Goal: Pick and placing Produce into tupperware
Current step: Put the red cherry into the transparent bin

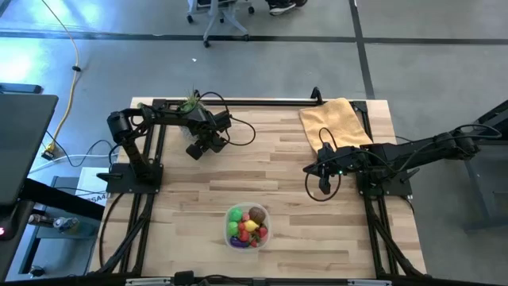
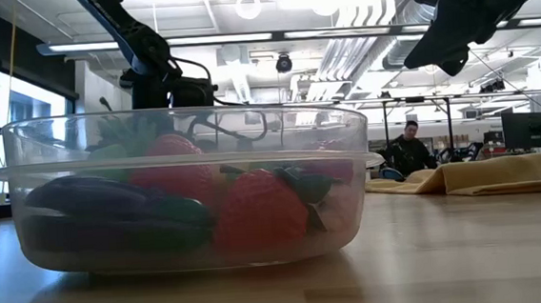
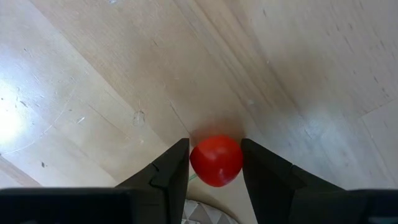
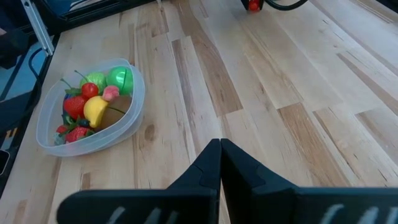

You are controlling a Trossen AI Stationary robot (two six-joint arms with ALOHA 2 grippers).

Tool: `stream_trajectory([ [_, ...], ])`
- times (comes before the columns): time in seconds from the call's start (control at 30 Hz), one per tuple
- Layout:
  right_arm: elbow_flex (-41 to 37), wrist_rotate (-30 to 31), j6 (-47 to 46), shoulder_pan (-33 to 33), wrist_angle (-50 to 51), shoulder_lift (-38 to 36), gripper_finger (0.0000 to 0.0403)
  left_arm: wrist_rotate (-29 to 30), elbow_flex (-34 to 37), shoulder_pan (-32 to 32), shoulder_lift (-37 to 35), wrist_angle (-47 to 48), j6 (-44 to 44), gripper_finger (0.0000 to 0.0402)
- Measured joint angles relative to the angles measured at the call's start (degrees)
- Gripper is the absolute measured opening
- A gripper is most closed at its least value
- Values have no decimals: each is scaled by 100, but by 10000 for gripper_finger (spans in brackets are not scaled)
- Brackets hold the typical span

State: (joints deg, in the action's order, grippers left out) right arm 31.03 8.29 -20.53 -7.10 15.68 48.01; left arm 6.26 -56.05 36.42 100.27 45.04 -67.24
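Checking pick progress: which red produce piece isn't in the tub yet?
The round red tomato-like piece, resting between the left gripper fingers on the wooden table. Every other red piece, such as the strawberries, lies inside the clear plastic tub near the front edge.

The clear, round-cornered tupperware [image 1: 247,226] sits upright at about 6 o'clock on the table, holding mixed produce [image 4: 93,109]: red strawberries, a yellow lemon, green pieces, a purple eggplant [image 2: 103,216]. One small red tomato [image 3: 216,160] is up at 11 o'clock, on the wood.
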Motion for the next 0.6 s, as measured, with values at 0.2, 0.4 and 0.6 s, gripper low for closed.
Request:
stream_trajectory([
  [0.2,0,-2,0,0,-1,2,0,-19,0,0,0,7,2,133],
  [0.4,0,-23,0,1,0,2,0,-53,0,0,0,20,19,125],
  [0.6,0,-22,0,-1,0,2,0,-79,-2,0,0,20,103,113],
])
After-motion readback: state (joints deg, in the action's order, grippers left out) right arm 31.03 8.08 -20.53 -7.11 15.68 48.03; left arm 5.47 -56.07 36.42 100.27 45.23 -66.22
